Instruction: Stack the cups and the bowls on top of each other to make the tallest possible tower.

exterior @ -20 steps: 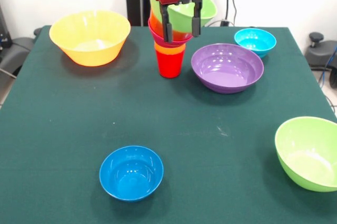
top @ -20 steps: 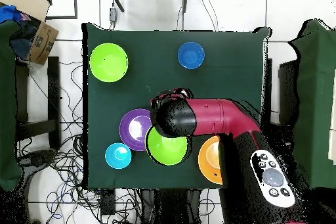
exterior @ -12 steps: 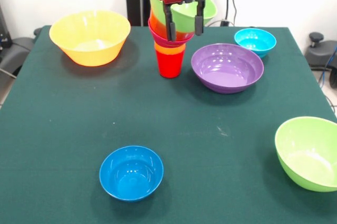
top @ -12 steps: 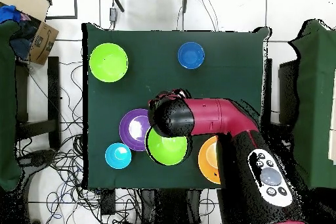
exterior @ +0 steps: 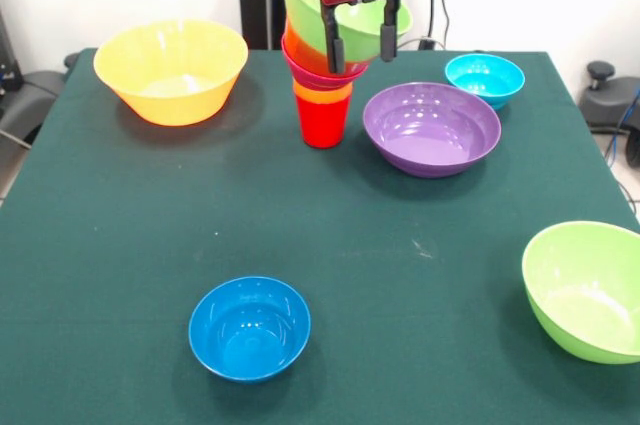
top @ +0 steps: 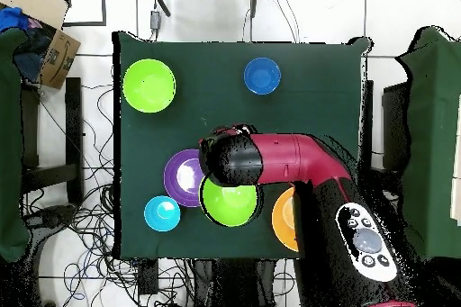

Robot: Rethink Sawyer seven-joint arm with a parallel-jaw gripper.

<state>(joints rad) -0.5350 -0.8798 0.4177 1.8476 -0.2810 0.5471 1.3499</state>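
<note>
Where the tower (exterior: pixel 325 65) stands just beside the purple bowl (exterior: pixel 431 128), it stacks red cup, orange cup, pink and orange bowls, tilted green bowl; gripper (exterior: pixel 360 40) jaws apart, empty.

Leaning tower (exterior: pixel 325 65), scattered bowls (exterior: pixel 431 128)

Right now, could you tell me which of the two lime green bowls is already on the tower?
The lime green bowl topping the tower, behind the gripper. The other lime green bowl sits alone on the table.
</note>
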